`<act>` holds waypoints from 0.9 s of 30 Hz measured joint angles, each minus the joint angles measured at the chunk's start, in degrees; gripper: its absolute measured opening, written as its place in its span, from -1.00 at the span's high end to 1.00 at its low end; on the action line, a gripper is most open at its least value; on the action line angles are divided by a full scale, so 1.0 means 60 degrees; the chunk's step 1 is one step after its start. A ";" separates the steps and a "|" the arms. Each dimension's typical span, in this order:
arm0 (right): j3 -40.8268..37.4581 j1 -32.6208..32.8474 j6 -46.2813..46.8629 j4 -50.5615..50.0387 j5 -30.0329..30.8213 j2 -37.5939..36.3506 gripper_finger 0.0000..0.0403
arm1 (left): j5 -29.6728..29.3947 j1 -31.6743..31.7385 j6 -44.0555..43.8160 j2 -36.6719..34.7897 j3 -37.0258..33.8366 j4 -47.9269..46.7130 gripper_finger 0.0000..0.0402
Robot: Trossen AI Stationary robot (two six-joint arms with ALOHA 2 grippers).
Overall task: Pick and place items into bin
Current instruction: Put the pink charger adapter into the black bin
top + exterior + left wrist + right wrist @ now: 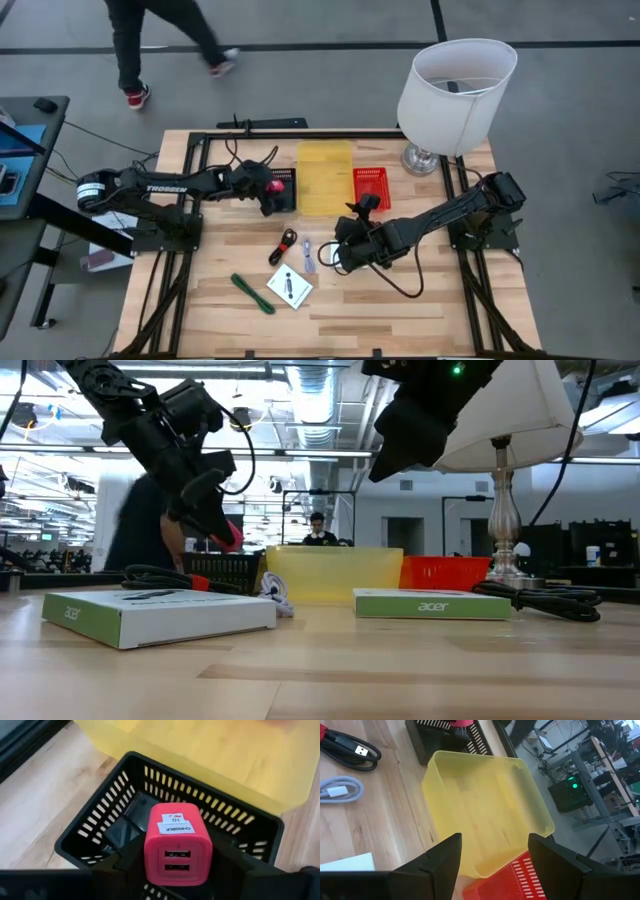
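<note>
My left gripper (pixel 177 870) is shut on a red cube-shaped USB charger (pixel 176 842) and hovers over a black slotted basket (pixel 95 827); in the high view the charger (pixel 275 186) shows at that basket (pixel 284 197). My right gripper (pixel 495 852) is open and empty, just near of the yellow bin (pixel 485 805) and the red basket (pixel 520 880). On the wood lie a red-black cord (pixel 285 245), a pale cable (pixel 307 256), a white card with a black mark (pixel 290 288) and a green stick (pixel 252 293). My left gripper pinches the red charger by its two opposite side faces (pixel 150 855), one dark finger (pixel 125 862) on each side. The face with its two USB ports points back at the wrist camera. The charger is lifted clear, above the black basket's open top.
A white-shaded lamp (pixel 455 85) stands at the table's far right corner. Two flat white boxes (pixel 160 615) (pixel 430 603) lie close to the low camera. A dark cable (pixel 545 600) lies at the right. A person (pixel 150 40) walks beyond the far edge.
</note>
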 joint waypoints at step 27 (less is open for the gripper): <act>0.0000 -0.0018 0.0091 0.0072 -0.0002 0.0008 -0.12 | -0.1832 -0.0887 0.1222 0.0604 0.0011 0.0541 0.20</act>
